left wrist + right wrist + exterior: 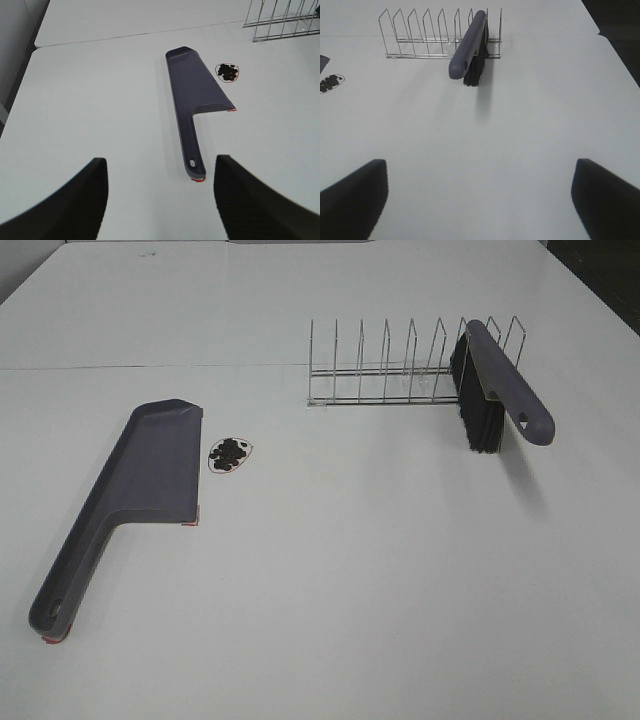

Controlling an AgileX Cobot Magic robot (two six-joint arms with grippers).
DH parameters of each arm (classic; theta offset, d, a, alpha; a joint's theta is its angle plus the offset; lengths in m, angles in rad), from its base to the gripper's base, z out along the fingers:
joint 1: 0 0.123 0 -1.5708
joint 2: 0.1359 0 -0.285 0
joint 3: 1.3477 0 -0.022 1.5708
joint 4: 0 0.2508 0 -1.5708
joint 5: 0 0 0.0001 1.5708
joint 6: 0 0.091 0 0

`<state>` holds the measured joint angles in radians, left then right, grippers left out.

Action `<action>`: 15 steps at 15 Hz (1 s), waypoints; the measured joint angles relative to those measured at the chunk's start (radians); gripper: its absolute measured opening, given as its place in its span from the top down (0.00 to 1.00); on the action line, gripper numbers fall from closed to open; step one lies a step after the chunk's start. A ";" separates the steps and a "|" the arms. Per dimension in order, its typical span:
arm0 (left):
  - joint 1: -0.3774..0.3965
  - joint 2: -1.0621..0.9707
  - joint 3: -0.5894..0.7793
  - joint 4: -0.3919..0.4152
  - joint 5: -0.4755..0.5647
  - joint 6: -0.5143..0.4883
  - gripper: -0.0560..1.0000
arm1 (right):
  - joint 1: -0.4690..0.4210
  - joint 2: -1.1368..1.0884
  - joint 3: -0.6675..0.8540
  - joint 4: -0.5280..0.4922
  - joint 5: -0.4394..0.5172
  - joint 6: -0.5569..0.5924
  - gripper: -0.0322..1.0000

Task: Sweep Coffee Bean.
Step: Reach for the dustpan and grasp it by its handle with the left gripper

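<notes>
Both sets of jaws stood released and open, the left jaws partway and the right jaws wide, with nothing between them.

The coffee beans (229, 452) lay in one small loose cluster inside a thin oval mark on the table (400, 590), toward its left edge. They were just beside the long edge of the grey dustpan (150, 475) and not touching it. The dustpan lay flat, with its handle running toward the near left corner. The brush (505, 380) leaned in the last slots of the wire rack (385, 370), toward the far right of the table and well apart from the beans.

Risks, as we judged them:
- The rack looked light, so a slanted pull on the brush could drag or tip it.
- The dustpan was loose, so a sweep against it unheld could push it toward the left edge.
- The beans were small and round, so a fast stroke could scatter them past the pan.
- A grip low on the handle could let the brush twist.
</notes>
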<state>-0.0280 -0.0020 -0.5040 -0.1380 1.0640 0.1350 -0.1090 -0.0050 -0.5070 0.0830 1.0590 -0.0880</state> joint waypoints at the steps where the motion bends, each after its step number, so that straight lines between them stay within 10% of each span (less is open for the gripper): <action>1: 0.000 0.000 0.000 0.000 0.000 0.000 0.41 | 0.000 0.000 0.000 0.000 0.000 0.000 0.14; 15: 0.000 0.000 0.000 0.000 0.000 0.000 0.41 | 0.000 0.000 0.000 0.000 0.000 0.000 0.14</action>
<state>-0.0280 -0.0020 -0.5040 -0.1380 1.0640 0.1350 -0.1090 -0.0050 -0.5070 0.0830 1.0590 -0.0880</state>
